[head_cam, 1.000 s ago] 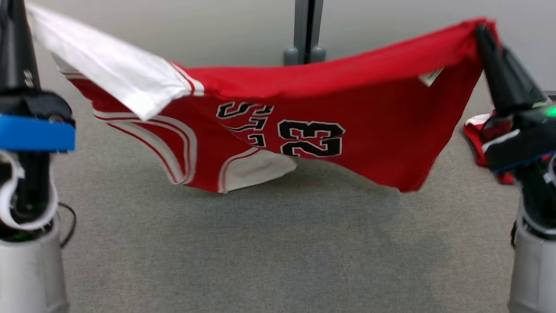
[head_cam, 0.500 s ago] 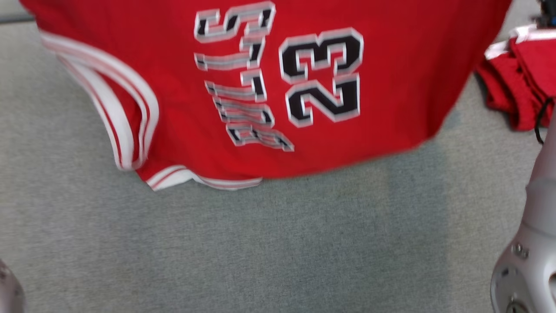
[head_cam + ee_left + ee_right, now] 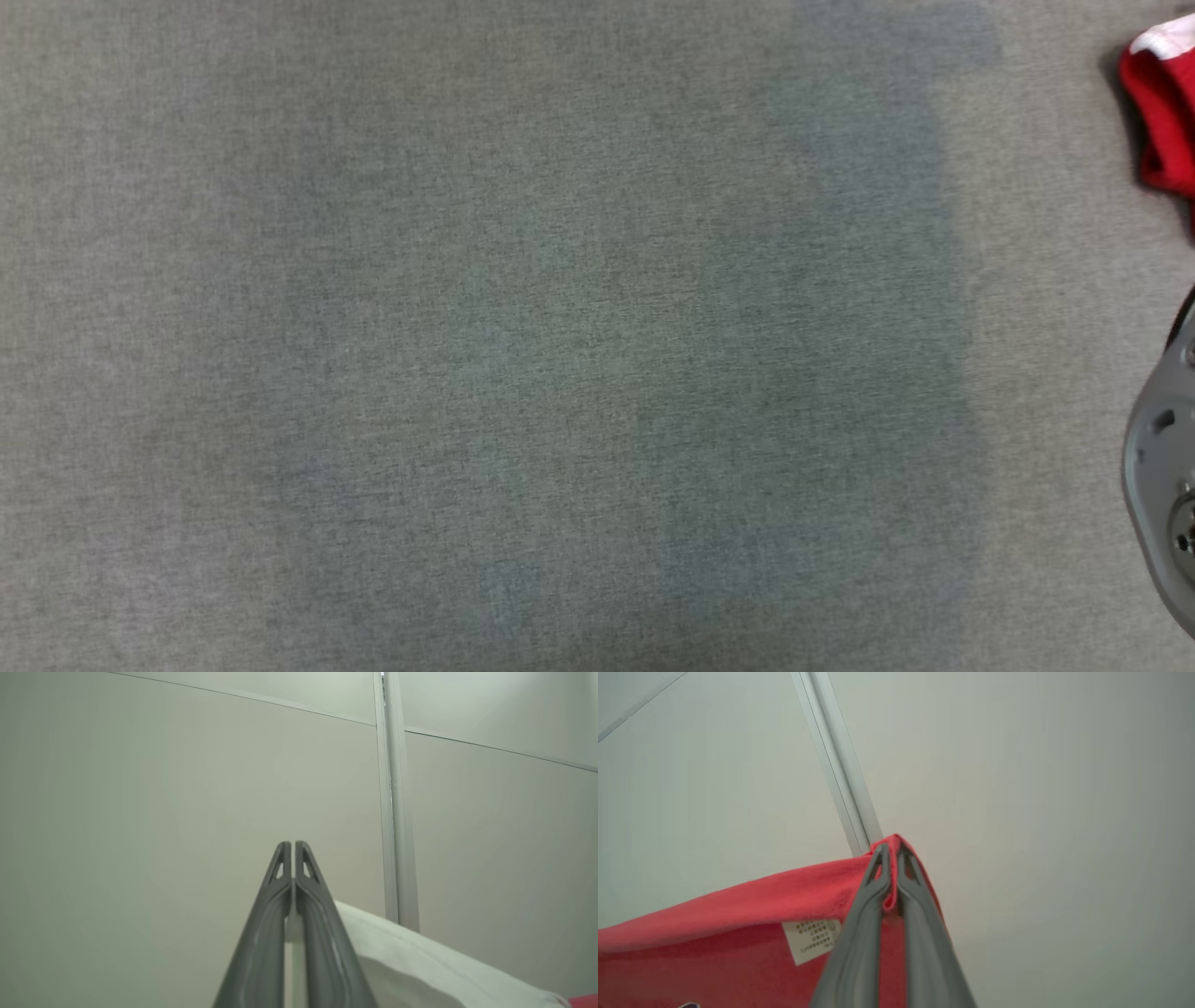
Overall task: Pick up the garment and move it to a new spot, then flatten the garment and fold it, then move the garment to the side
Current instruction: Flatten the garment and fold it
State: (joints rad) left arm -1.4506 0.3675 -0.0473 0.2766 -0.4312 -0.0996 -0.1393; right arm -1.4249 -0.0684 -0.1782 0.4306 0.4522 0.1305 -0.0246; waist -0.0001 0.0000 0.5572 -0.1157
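The left pincer (image 3: 293,845) is clamped shut on the white end of the garment (image 3: 420,961), which drapes away below and right of the wall post (image 3: 395,812). The right pincer (image 3: 891,848) pinches its red hem just under that post. The cloth probably hangs stretched between both arms, long axis left to right, over the grey surface (image 3: 467,327); neither arm is nearer.

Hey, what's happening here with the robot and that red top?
The robot is holding a red and white garment up between its two arms. The right gripper is shut on a red edge near the white label; the left gripper is shut on a white part. The head view looks down at a grey surface with some red cloth at its right edge. No folding yet.
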